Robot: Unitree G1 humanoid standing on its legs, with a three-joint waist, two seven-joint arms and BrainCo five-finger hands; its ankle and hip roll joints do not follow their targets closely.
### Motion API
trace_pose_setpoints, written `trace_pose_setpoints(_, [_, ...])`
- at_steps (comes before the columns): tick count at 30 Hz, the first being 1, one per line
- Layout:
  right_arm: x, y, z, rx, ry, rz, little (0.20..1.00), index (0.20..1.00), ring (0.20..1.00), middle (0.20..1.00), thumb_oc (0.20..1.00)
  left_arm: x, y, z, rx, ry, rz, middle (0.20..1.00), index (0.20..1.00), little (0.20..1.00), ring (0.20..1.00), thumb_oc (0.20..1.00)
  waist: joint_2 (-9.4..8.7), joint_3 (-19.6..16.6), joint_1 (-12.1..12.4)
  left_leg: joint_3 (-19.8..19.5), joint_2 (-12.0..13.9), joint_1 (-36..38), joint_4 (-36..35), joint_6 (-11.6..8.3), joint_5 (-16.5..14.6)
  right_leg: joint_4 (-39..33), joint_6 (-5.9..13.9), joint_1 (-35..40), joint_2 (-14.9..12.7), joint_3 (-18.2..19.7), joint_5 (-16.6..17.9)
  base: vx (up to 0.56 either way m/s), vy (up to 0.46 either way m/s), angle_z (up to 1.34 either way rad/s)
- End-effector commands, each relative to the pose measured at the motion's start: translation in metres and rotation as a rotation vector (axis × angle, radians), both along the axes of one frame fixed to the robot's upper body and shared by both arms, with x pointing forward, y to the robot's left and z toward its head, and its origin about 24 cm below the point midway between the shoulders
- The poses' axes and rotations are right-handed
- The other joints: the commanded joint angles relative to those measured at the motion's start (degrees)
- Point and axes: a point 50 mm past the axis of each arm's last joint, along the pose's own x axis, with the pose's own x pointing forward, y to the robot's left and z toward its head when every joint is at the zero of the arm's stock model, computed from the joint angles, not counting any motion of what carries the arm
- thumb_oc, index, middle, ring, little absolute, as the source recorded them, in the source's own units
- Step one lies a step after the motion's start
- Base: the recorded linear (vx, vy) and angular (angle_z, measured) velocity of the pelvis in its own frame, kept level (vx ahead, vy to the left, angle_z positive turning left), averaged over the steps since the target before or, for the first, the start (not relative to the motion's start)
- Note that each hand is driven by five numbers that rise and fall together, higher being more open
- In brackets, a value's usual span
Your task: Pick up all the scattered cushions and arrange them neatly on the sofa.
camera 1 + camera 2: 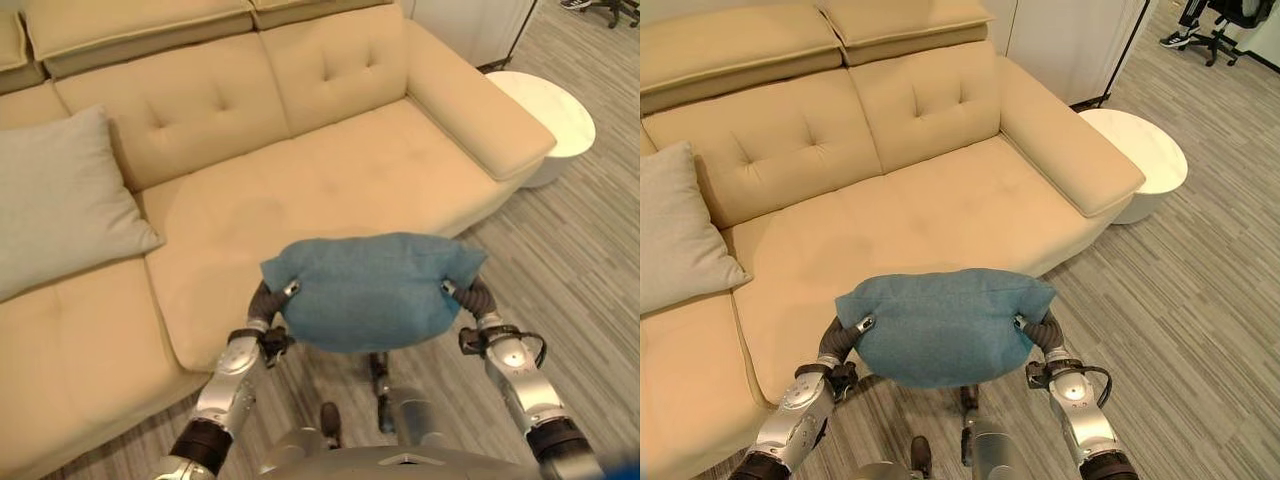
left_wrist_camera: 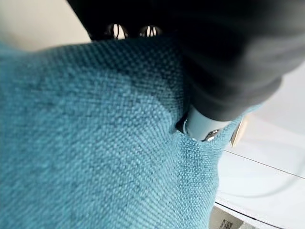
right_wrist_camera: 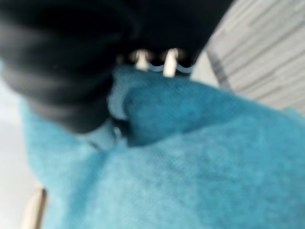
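Observation:
A blue cushion [image 1: 372, 290] hangs in the air just in front of the sofa's seat edge, held at its two ends. My left hand [image 1: 268, 297] grips its left end and my right hand [image 1: 472, 293] its right end. In the left wrist view the thumb [image 2: 202, 125] digs into the blue cloth [image 2: 95, 143] while the fingers [image 2: 116, 31] go over the other side; the right wrist view shows the fingers [image 3: 169, 61] the same way. A grey cushion [image 1: 60, 200] leans against the backrest at the left of the beige sofa [image 1: 330, 170].
A round white side table [image 1: 548, 110] stands by the sofa's right armrest [image 1: 470, 100]. Striped wood floor [image 1: 1200, 300] runs along the right side. At the far right top are an office chair [image 1: 1240, 15] and a person's shoe [image 1: 1180, 38].

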Motion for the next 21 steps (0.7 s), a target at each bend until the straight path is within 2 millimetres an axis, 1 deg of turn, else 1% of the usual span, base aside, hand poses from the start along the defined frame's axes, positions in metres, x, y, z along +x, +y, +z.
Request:
trace_pose_setpoints(1, [0.016,-0.006,0.033,0.001,-0.187,0.002,0.200,0.200,0.200,0.200,0.200,0.011,-0.006,0.033,-0.035,-0.202,-0.042,0.200,0.200,0.200,0.200,0.200,-2.37,-1.47,-0.04,-3.57,1.91,0.64,4.87,-2.91,-8.57,2.28,0.38,9.72,0.46,0.26,-2.07,0.49,-0.275,0.58])
trace_pose_setpoints(2, [0.016,-0.006,0.033,0.001,-0.188,0.002,0.200,0.200,0.200,0.200,0.200,0.011,-0.006,0.033,-0.035,-0.202,-0.042,0.200,0.200,0.200,0.200,0.200,-2.48,-1.52,-0.01,-3.48,1.83,0.39,5.07,-2.92,-8.53,2.20,0.33,9.58,0.39,0.33,-1.92,0.66,-0.387,0.54])
trace_pose_setpoints(3, [0.013,-0.010,0.032,-0.007,-0.182,0.001,0.200,0.200,0.200,0.200,0.200,0.009,-0.008,0.030,-0.044,-0.191,-0.046,0.200,0.200,0.200,0.200,0.200,-2.27,-2.50,-0.51,-3.67,3.08,0.84,7.28,-4.55,-7.74,2.85,-0.76,10.88,0.89,-0.54,-2.70,0.49,-0.456,0.65])
trace_pose_setpoints(4, [0.007,-0.018,0.030,-0.006,-0.171,-0.025,0.200,0.200,0.200,0.200,0.200,0.011,-0.012,0.029,-0.059,-0.186,-0.063,0.200,0.200,0.200,0.200,0.200,-2.77,-2.38,-1.39,-1.37,7.62,-6.85,25.54,-6.83,-2.74,2.45,-4.44,13.93,2.03,-2.51,-4.61,0.55,-0.540,0.63])
trace_pose_setpoints(5, [0.008,-0.021,0.033,-0.015,-0.183,-0.031,0.200,0.200,0.200,0.200,0.200,0.012,-0.015,0.030,-0.060,-0.188,-0.077,0.200,0.200,0.200,0.200,0.200,-2.72,-1.34,-1.07,-1.86,8.56,-10.72,32.88,-6.39,-1.92,2.10,-5.59,15.12,3.01,-3.23,-5.22,0.37,-0.483,0.93])
trace_pose_setpoints(6, [0.008,-0.024,0.033,-0.019,-0.180,-0.052,0.200,0.200,0.200,0.200,0.200,0.013,-0.015,0.030,-0.064,-0.184,-0.069,0.200,0.200,0.200,0.200,0.200,-3.26,-0.34,-1.10,-0.21,10.33,-14.95,38.17,-5.75,-2.45,1.65,-6.55,16.45,3.28,-4.53,-6.28,0.13,-0.191,0.96])
trace_pose_setpoints(7, [0.008,-0.024,0.033,-0.019,-0.180,-0.052,0.200,0.200,0.200,0.200,0.200,0.013,-0.015,0.030,-0.064,-0.184,-0.069,0.200,0.200,0.200,0.200,0.200,-3.07,-0.44,-1.19,-0.39,10.51,-15.32,38.59,-5.77,-2.64,1.69,-6.57,16.29,3.47,-4.66,-6.29,0.23,-0.086,0.74])
trace_pose_setpoints(8, [0.007,-0.027,0.032,-0.017,-0.174,-0.063,0.200,0.200,0.200,0.200,0.200,0.015,-0.017,0.030,-0.077,-0.179,-0.073,0.200,0.200,0.200,0.200,0.200,-4.21,-0.56,-1.73,0.57,8.51,-14.60,29.03,-4.66,-7.19,1.35,-5.48,17.48,1.47,-5.94,-7.34,0.30,0.098,0.42])
trace_pose_setpoints(9, [0.004,-0.033,0.032,-0.022,-0.173,-0.085,0.200,0.200,0.200,0.200,0.200,0.014,-0.020,0.030,-0.073,-0.181,-0.085,0.200,0.200,0.200,0.200,0.200,-4.85,-1.32,-2.75,0.87,6.89,-14.20,17.64,-4.72,-6.33,0.90,-4.82,18.04,-0.31,-7.63,-7.60,0.45,0.200,0.07])
trace_pose_setpoints(10, [0.003,-0.036,0.030,-0.025,-0.165,-0.110,0.200,0.200,0.200,0.200,0.200,0.015,-0.019,0.032,-0.059,-0.188,-0.080,0.200,0.200,0.200,0.200,0.200,-4.66,-1.80,-3.22,1.24,6.40,-15.37,9.22,-6.05,-2.12,0.17,-4.85,19.44,-0.81,-9.21,-8.05,0.31,0.182,0.58])
trace_pose_setpoints(11, [0.003,-0.036,0.030,-0.025,-0.164,-0.110,0.200,0.200,0.200,0.200,0.200,0.015,-0.019,0.032,-0.059,-0.187,-0.080,0.200,0.200,0.200,0.200,0.200,-4.84,-1.80,-3.35,1.20,6.09,-14.77,8.05,-6.02,-1.47,0.05,-4.81,19.59,-1.01,-9.31,-8.03,0.42,0.336,0.65])
trace_pose_setpoints(12, [0.000,-0.035,0.026,-0.031,-0.144,-0.102,0.200,0.200,0.200,0.200,0.200,0.014,-0.020,0.032,-0.067,-0.187,-0.085,0.200,0.200,0.200,0.200,0.200,-4.06,-2.36,-3.47,0.29,5.59,-11.74,3.73,-5.84,-0.96,1.51,-3.91,19.44,-1.38,-9.29,-8.60,0.39,0.357,0.88])
trace_pose_setpoints(13, [0.000,-0.033,0.025,-0.026,-0.142,-0.101,0.200,0.200,0.200,0.200,0.200,0.014,-0.021,0.031,-0.068,-0.184,-0.089,0.200,0.200,0.200,0.200,0.200,-4.19,-2.23,-3.46,-0.11,5.13,-12.37,6.18,-5.73,-1.17,3.36,-3.72,19.24,-1.92,-9.05,-8.84,0.59,0.576,0.25])
trace_pose_setpoints(14, [0.002,-0.028,0.024,-0.023,-0.138,-0.084,0.200,0.200,0.200,0.200,0.200,0.013,-0.018,0.032,-0.047,-0.188,-0.094,0.200,0.200,0.200,0.200,0.200,-4.31,-2.55,-3.27,-0.24,4.44,-11.18,5.78,-4.80,-2.46,4.48,-2.81,19.04,-2.66,-8.07,-8.40,0.44,0.446,-0.37])
trace_pose_setpoints(16, [0.003,-0.024,0.024,-0.006,-0.137,-0.073,0.200,0.200,0.200,0.200,0.200,0.013,-0.014,0.033,-0.030,-0.189,-0.102,0.200,0.200,0.200,0.200,0.200,-4.87,-2.87,-2.81,0.23,4.00,-10.34,5.85,-3.93,-3.45,6.51,-1.93,18.38,-3.20,-6.92,-7.96,0.34,0.324,-1.11])
trace_pose_setpoints(18, [0.006,-0.020,0.023,0.008,-0.135,-0.060,0.200,0.200,0.200,0.200,0.200,0.014,-0.010,0.034,-0.016,-0.192,-0.099,0.200,0.200,0.200,0.200,0.200,-5.13,-2.97,-2.30,0.77,3.65,-9.62,6.00,-2.91,-4.75,9.32,-1.07,17.54,-3.78,-6.64,-7.36,0.24,0.238,-0.35])
trace_pose_setpoints(19, [0.007,-0.018,0.023,0.011,-0.136,-0.051,0.200,0.200,0.200,0.200,0.200,0.014,-0.007,0.035,-0.006,-0.194,-0.100,0.200,0.200,0.200,0.200,0.200,-5.18,-2.93,-2.14,0.71,3.44,-9.27,6.37,-2.27,-5.49,12.17,-0.79,16.53,-4.11,-6.25,-6.99,0.25,0.270,-0.18])
trace_pose_setpoints(20, [0.008,-0.015,0.025,0.019,-0.142,-0.043,0.200,0.200,0.200,0.200,0.200,0.014,-0.006,0.037,0.005,-0.198,-0.102,0.200,0.200,0.200,0.200,0.200,-5.29,-2.52,-2.29,0.28,3.03,-8.94,7.17,-1.31,-6.47,17.36,-0.42,14.44,-4.24,-4.71,-6.12,0.22,0.241,-0.33])
trace_pose_setpoints(21, [0.008,-0.014,0.024,0.024,-0.143,-0.042,0.200,0.200,0.200,0.200,0.200,0.015,-0.005,0.037,0.011,-0.198,-0.102,0.200,0.200,0.200,0.200,0.200,-5.19,-2.43,-2.43,-0.09,2.81,-8.72,7.44,-0.97,-7.00,19.42,-0.25,13.43,-4.12,-3.72,-5.24,0.18,0.207,-0.33])
